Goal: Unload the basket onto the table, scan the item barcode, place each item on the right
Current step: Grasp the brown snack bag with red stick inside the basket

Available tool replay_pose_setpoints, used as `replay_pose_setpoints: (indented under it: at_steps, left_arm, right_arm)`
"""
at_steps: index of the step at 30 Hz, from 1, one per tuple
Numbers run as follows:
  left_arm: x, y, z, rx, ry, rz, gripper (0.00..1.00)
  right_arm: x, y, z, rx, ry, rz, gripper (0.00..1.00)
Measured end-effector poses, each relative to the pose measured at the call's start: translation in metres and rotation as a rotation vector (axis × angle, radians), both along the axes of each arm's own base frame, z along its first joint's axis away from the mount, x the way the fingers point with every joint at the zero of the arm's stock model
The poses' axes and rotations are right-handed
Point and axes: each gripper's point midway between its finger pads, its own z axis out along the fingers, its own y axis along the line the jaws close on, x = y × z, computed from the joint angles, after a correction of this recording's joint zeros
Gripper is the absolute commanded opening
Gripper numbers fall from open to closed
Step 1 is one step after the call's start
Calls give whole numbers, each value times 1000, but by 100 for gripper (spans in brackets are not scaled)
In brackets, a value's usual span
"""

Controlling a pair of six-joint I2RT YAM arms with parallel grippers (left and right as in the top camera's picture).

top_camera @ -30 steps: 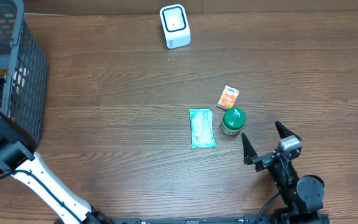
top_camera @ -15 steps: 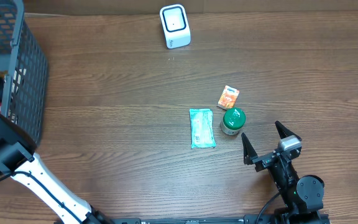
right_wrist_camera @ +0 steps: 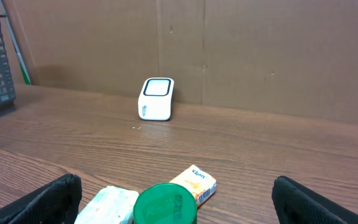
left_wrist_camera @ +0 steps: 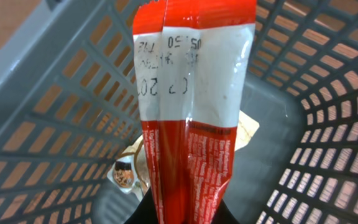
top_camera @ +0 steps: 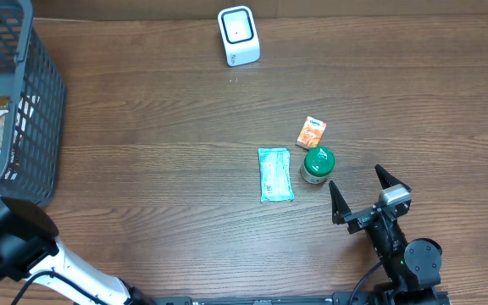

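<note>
Left gripper clamped on red-and-white plastic packet, held over grey plastic mesh basket, right gripper empty with jaws spread wide, near green-lidded round jar, white box-shaped barcode scanner farthest back, well apart.

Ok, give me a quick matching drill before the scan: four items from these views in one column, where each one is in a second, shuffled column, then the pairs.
1. white boxy barcode scanner
2. green-lidded round jar
3. teal flat plastic packet
4. red-and-white foil packet

A. lying flat beside the jar
B. held up, walls of the grey plastic mesh basket around it
C. alone at the far edge of the wooden table
D. upright, next to the small orange carton

Pairs: 1-C, 2-D, 3-A, 4-B.
</note>
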Motion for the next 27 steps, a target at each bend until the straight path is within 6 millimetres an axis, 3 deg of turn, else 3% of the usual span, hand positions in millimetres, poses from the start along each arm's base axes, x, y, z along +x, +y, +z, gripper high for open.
replay_pose_setpoints:
  at_steps: [2, 5, 16, 27]
  left_arm:
    - [-2, -1, -3, -10, 11, 1, 6]
    - [-1, -1, -24, -43, 48, 2, 7]
    - [3, 3, -149, -137, 214, -50, 11]
    - [13, 12, -193, -79, 237, -140, 16]
  right_arm:
    - [0, 0, 0, 0, -1, -1, 100]
    - [0, 0, 0, 0, 0, -1, 100]
    - [0, 0, 0, 0, -1, 0, 100]
    - [0, 0, 0, 0, 0, 0, 100]
